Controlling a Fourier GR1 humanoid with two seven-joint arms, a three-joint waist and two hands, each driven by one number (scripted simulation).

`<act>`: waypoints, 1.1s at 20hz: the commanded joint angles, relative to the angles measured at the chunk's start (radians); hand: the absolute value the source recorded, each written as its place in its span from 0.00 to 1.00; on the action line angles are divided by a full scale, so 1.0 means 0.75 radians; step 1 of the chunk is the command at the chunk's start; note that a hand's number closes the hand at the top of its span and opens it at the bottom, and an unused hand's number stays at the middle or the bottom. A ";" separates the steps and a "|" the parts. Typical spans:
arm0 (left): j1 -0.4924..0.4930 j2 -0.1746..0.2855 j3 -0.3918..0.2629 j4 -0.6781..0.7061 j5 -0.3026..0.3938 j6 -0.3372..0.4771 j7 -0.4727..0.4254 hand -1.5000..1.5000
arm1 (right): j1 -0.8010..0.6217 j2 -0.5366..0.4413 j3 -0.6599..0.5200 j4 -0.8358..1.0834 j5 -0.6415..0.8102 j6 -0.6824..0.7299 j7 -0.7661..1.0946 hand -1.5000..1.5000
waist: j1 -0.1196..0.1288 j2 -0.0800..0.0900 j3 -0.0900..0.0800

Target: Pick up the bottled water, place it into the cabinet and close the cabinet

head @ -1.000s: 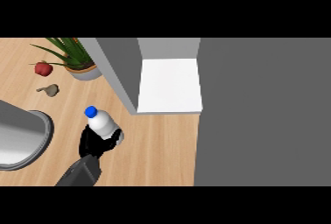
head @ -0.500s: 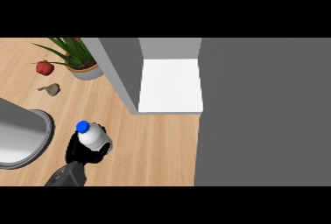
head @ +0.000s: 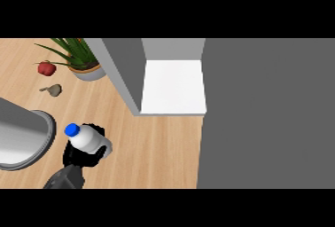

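The bottled water (head: 90, 142), white with a blue cap, is tilted with its cap toward the upper left, over the wooden counter (head: 157, 146) at the lower left. My left hand (head: 81, 158) is shut on it from below, fingers curled round its body. The cabinet (head: 124, 71) stands open up and to the right of it, its white shelf floor (head: 173, 86) bare. The bottle is well outside the cabinet, left of its grey side wall. My right hand does not show.
A big grey panel (head: 268, 111) fills the right side. A large metal pot (head: 20, 137) sits close to the bottle's left. Farther back left are a potted plant (head: 82, 62), a red fruit (head: 46, 68) and a small brown item (head: 53, 90).
The hand and the bottle have moved down and to the left, away from the cabinet's opening and nearer the pot. The grip is unchanged.
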 commanded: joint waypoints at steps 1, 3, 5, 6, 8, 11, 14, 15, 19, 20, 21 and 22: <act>0.019 0.004 0.011 -0.127 0.070 -0.074 0.089 1.00 | 0.001 -0.027 -0.026 0.065 -0.016 0.055 -0.052 0.00 | 0.002 -0.001 0.001; 0.108 -0.055 -0.035 -0.349 0.088 0.024 0.187 1.00 | 0.069 0.016 0.061 -0.024 0.051 0.011 -0.029 0.00 | 0.008 -0.006 0.001; 0.196 -0.098 -0.093 -0.499 0.065 0.113 0.249 1.00 | 0.033 -0.010 0.048 -0.121 -0.017 -0.021 0.085 0.00 | 0.011 -0.005 0.001; 0.232 -0.107 -0.114 -0.612 0.078 0.134 0.303 1.00 | 0.013 -0.045 -0.058 0.031 -0.046 0.047 -0.034 0.00 | 0.017 -0.007 0.003; 0.199 -0.114 -0.123 -0.658 0.079 0.174 0.342 1.00 | -0.085 0.027 0.023 0.133 0.050 -0.015 -0.053 0.00 | 0.009 -0.001 0.001; 0.231 -0.185 -0.195 -0.868 0.075 0.297 0.479 1.00 | -0.037 0.006 0.017 0.014 -0.031 -0.024 0.039 0.00 | 0.007 -0.003 0.001; 0.189 -0.210 -0.238 -0.906 0.039 0.407 0.440 1.00 | 0.021 0.027 0.111 0.008 0.058 -0.028 -0.004 0.00 | -0.003 -0.001 0.000; 0.280 -0.210 -0.317 -1.050 0.049 0.420 0.460 1.00 | 0.000 -0.032 0.005 0.012 -0.044 0.017 -0.008 0.00 | 0.003 -0.002 0.001; 0.167 -0.212 -0.440 -1.061 0.048 0.607 0.484 1.00 | -0.037 0.027 0.086 0.075 0.059 -0.041 -0.035 0.00 | -0.004 0.000 0.000; 0.168 -0.212 -0.437 -1.159 0.070 0.663 0.565 1.00 | 0.024 0.016 0.089 -0.019 0.010 -0.045 0.022 0.00 | -0.003 -0.001 0.000; 0.147 -0.212 -0.405 -1.036 -0.002 0.593 0.465 1.00 | -0.057 0.008 0.102 0.005 0.035 -0.068 0.085 0.00 | -0.003 0.002 0.000; 0.092 -0.212 -0.467 -1.144 0.014 0.759 0.543 1.00 | -0.052 0.028 0.189 -0.018 0.082 -0.130 0.078 0.00 | -0.002 0.000 0.000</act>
